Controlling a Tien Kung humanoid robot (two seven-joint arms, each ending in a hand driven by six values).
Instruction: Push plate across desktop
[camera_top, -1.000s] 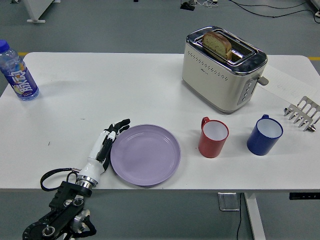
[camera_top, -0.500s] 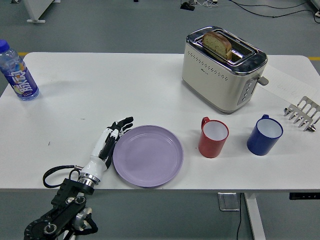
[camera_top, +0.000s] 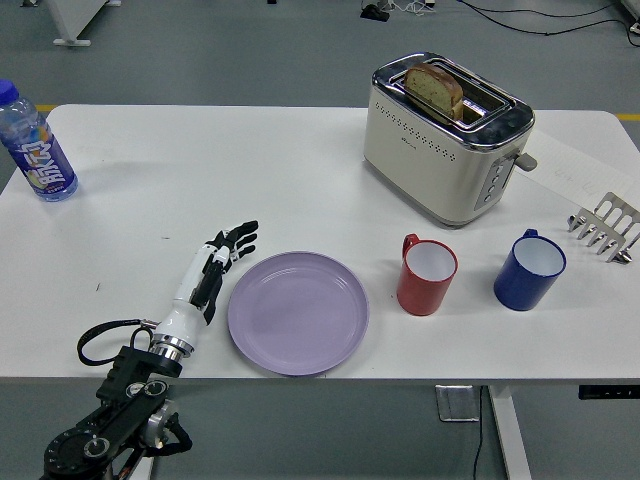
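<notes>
A round lilac plate (camera_top: 298, 312) lies flat near the table's front edge, a little left of centre. My left hand (camera_top: 222, 254) rests just left of the plate with a narrow gap to the rim, its black and white fingers stretched out and holding nothing. Its arm (camera_top: 120, 405) comes up from the lower left corner. The right arm does not show.
A red mug (camera_top: 427, 274) stands close to the plate's right, then a blue mug (camera_top: 528, 270). Behind them is a cream toaster (camera_top: 446, 136) with bread in it. A metal toast rack (camera_top: 606, 227) sits at the right edge, a blue-labelled bottle (camera_top: 36, 148) far left.
The plate has slid a little to the right, toward the red mug. My left hand followed it, then drew back left and slightly up, off the rim.
</notes>
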